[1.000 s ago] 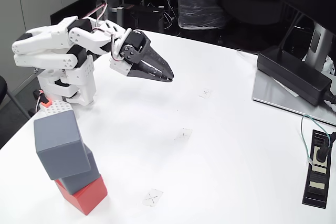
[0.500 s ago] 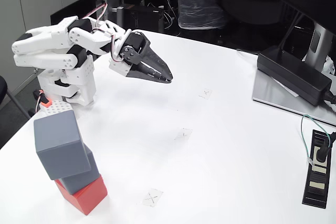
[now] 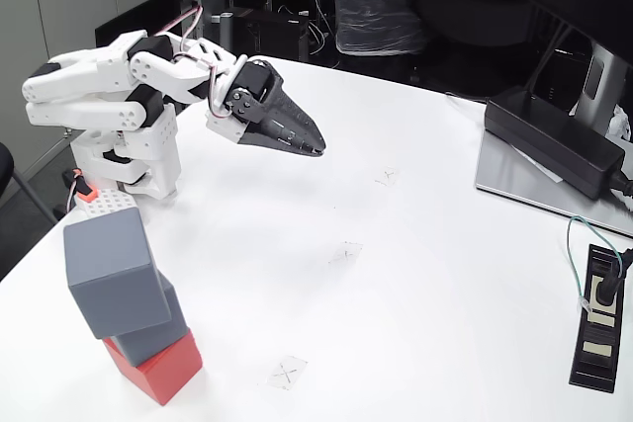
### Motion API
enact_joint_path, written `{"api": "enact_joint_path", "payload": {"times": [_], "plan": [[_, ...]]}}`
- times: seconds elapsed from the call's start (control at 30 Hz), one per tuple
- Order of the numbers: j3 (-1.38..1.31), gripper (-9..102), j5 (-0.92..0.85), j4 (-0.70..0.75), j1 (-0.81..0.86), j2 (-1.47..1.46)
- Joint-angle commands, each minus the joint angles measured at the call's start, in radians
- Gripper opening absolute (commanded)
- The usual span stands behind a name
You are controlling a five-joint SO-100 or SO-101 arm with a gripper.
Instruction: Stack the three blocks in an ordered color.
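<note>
At the lower left of the fixed view the three blocks stand in one stack: a red block (image 3: 158, 371) on the table, a slate grey block (image 3: 156, 328) on it, and a larger-looking grey block (image 3: 111, 269) on top, turned and overhanging to the left. My gripper (image 3: 318, 148) hangs in the air well up and to the right of the stack, folded back near the arm's white base (image 3: 129, 160). Its black fingers meet at the tip, shut, with nothing between them.
A black power brick (image 3: 554, 140) lies on a grey plate at the right, a black power strip (image 3: 598, 328) with a plugged-in cable near the right edge. Small taped X marks (image 3: 287, 373) dot the white table's middle. Clutter stands behind the table.
</note>
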Motion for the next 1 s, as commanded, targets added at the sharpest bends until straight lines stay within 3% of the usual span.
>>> {"api": "enact_joint_path", "payload": {"times": [0.0, 0.97], "plan": [[-0.003, 0, 0.008, 0.005, 0.003, -0.002], [-0.003, 0, 0.003, -0.009, -0.006, -0.002]]}}
